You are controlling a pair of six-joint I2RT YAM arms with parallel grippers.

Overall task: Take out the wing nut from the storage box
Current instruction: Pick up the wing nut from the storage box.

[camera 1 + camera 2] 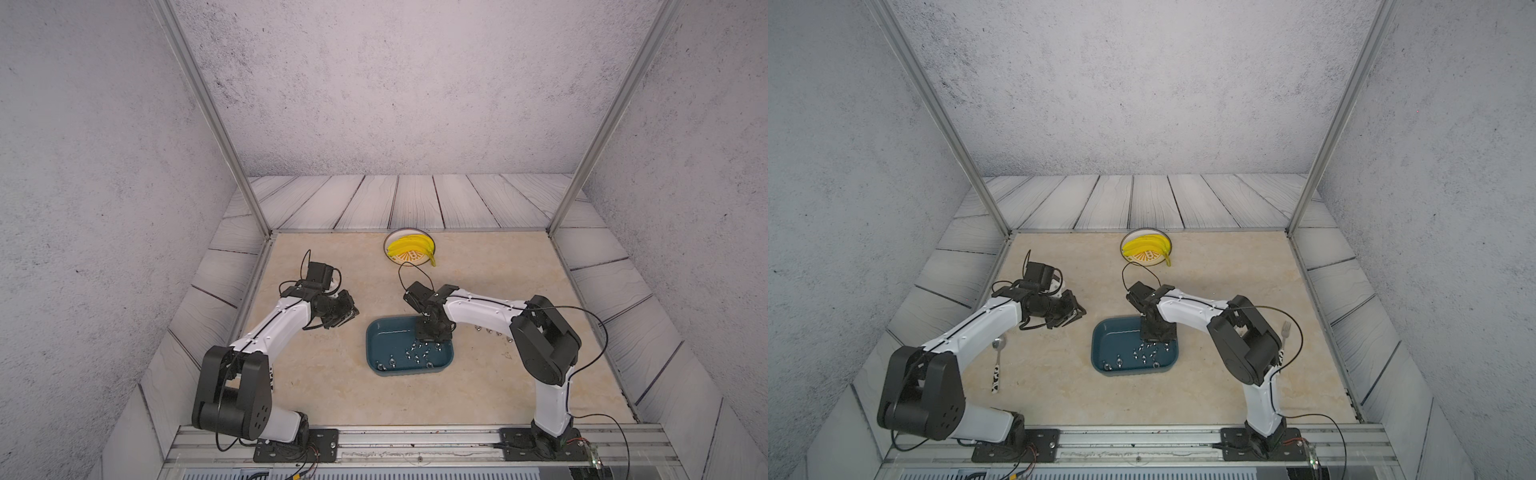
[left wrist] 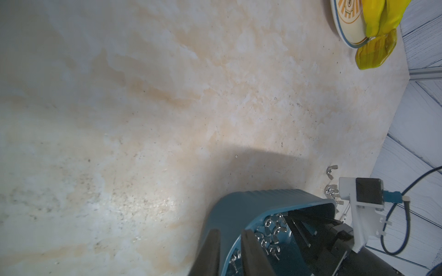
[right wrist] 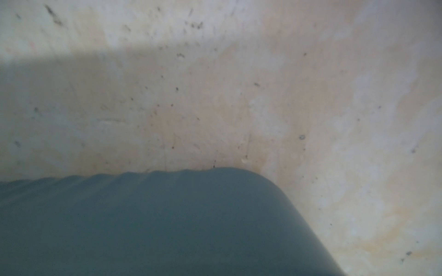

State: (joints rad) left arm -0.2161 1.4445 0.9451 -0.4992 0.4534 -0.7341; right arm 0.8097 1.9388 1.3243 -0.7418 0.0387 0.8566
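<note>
Left wrist view catches the left gripper [image 2: 230,233] at the frame's edge. Its two dark fingers [image 2: 251,253] stand a narrow gap apart with nothing between them, hanging just outside the storage box [image 2: 239,210] and clear of it.

In both top views the right gripper [image 1: 431,341] is doing the work, with its tips down inside the box. They sit near the wall farthest from the left gripper, right at the edge of the loose wing nuts [image 1: 417,354]. I cannot tell whether its fingers are parted or pinched on a nut. The top views show it too small, and its own wrist view gives only a blur of the box's outer wall [image 3: 167,227] and bare table.

Outward from those tips, many silver nuts lie scattered over the box floor, mostly on the side towards the arm bases. Past the box wall, on the right arm's side, a few nuts on the table [image 1: 488,331] lie in a loose row. The left wrist view shows them too [image 2: 332,170].

My reading is that the job is partly done: some nuts are out and most are yet to come. The step in hand looks like another pick, not yet lifted clear of the rim.
</note>
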